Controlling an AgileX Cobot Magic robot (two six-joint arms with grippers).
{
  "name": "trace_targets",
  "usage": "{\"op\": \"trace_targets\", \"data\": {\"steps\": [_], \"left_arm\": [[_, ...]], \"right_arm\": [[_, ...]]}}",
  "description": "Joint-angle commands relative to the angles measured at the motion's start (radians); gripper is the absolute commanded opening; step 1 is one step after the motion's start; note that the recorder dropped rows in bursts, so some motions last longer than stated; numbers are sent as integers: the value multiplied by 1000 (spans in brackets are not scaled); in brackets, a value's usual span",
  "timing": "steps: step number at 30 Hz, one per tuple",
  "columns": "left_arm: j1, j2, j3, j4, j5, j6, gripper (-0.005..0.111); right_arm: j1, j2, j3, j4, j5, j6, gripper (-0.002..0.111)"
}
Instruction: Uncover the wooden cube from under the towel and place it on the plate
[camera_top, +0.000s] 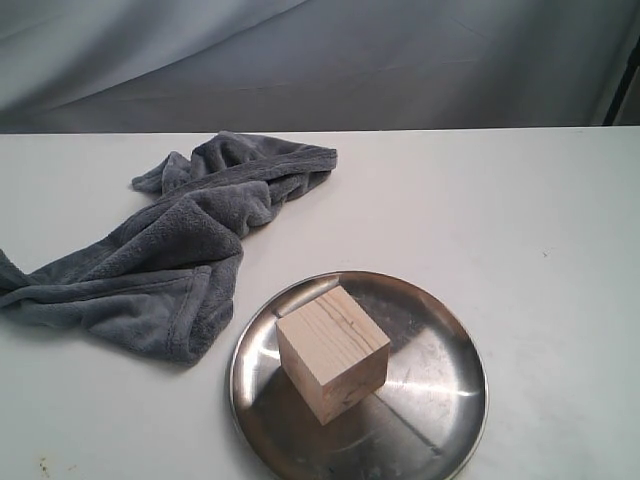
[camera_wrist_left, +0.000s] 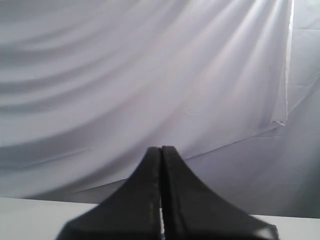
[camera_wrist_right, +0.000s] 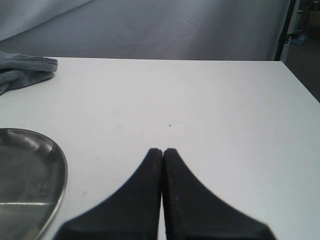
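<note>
The wooden cube (camera_top: 332, 352) sits on the plate (camera_top: 440, 385), left of the plate's centre as the exterior view shows it. It is fully uncovered and rests flat on one face. One vertical edge is turned toward the camera.

The towel (camera_top: 170, 260) lies crumpled on the white table (camera_top: 520, 210), to the left of and behind the plate. Its nearest hemmed edge lies just beside the plate's rim; whether the two touch cannot be determined. No part of the towel covers the plate or the cube.

The left gripper (camera_wrist_left: 161, 150) has its jaws pressed together with nothing between them. It faces the pale backdrop cloth (camera_wrist_left: 150, 75), away from the plate.

The right gripper (camera_wrist_right: 163, 150) also has its jaws pressed together and empty. It stands above bare table beside the plate's rim, apart from the plate.
</note>
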Motion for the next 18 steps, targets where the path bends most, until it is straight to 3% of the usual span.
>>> {"op": "trace_targets", "data": {"steps": [1,8,18], "left_arm": [[2,-4,55,82,-4,5,0],[2,-4,182,179,-52,0,0],[2,-4,446,171,-309,-6,0]], "right_arm": [[4,2,4,-1,-7,-1,0],[4,2,4,-1,-7,-1,0],[4,2,4,-1,-7,-1,0]]}}
